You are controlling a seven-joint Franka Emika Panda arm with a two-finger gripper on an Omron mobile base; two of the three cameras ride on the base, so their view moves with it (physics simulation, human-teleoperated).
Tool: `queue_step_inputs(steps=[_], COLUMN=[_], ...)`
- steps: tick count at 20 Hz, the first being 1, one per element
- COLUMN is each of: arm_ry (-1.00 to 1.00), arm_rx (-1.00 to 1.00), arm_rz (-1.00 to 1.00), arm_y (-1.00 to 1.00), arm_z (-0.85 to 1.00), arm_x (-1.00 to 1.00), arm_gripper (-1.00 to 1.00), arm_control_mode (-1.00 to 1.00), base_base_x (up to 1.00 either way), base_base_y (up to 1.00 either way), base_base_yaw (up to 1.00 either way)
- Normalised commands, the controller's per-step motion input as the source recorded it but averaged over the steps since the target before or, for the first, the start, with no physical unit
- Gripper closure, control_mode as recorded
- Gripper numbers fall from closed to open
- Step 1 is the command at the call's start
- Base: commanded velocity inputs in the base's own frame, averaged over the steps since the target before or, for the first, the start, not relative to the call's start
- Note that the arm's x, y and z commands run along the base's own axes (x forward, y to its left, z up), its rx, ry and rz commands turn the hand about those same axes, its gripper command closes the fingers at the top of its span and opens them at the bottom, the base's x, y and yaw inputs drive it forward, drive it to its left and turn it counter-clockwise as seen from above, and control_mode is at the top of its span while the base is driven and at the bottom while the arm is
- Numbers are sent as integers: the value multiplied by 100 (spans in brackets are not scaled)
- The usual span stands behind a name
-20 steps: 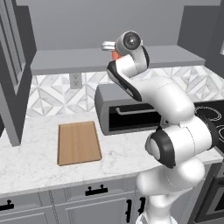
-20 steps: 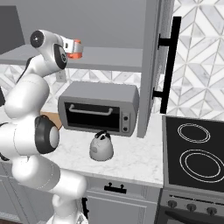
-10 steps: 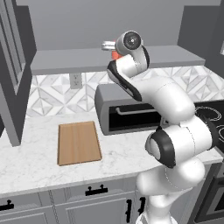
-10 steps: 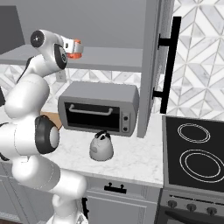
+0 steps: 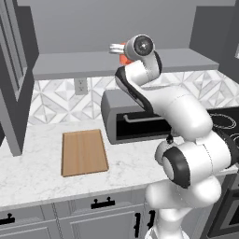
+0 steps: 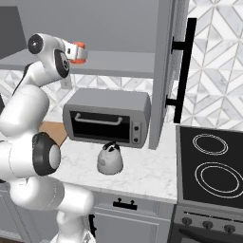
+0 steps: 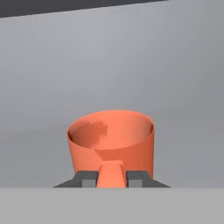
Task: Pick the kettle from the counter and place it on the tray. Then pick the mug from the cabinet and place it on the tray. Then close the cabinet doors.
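In the hand view the orange mug (image 7: pixel 111 140) stands upright on the grey cabinet shelf (image 7: pixel 131 65), its side handle facing me. My gripper (image 7: pixel 112 178) is shut on that handle, with one dark fingertip (image 7: pixel 85 178) on each side of it. In the base views the hand is up at the cabinet shelf (image 5: pixel 74 65), the mug (image 5: pixel 123 59) (image 6: pixel 79 45) showing as orange at the gripper (image 6: pixel 78 53). The silver kettle (image 6: pixel 110 159) sits on the marble counter (image 6: pixel 142 172) in front of the toaster oven. The wooden tray (image 5: pixel 84 151) lies bare on the counter (image 5: pixel 32 172).
A grey toaster oven (image 6: pixel 107 116) stands under the shelf, right of the tray. An open cabinet door (image 6: pixel 163 71) with a black bar handle (image 6: pixel 182 71) juts out at the right, another door (image 5: pixel 14 79) at the left. A black cooktop (image 6: pixel 213 166) lies beyond the counter's right end.
The arm has stayed at the shelf. The jaws have closed onto the mug's handle.
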Motion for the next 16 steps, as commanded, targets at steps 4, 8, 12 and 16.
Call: queue_step_inputs(steps=[4, 8, 12, 16], arm_ry=[-1, -5, -9, 0], arm_rx=[8, 10, 12, 10], arm_rz=[0, 0, -4, -13], arm_y=[0, 2, 28, 50], arm_z=[0, -4, -1, 0], arm_x=[-48, -66, -98, -84], arm_gripper=[100, 100, 100, 100], arm_control_mode=[-100, -100, -100, -100], base_base_x=[0, 0, 0, 0], base_base_y=[0, 0, 0, 0], base_base_yaw=[0, 0, 0, 0])
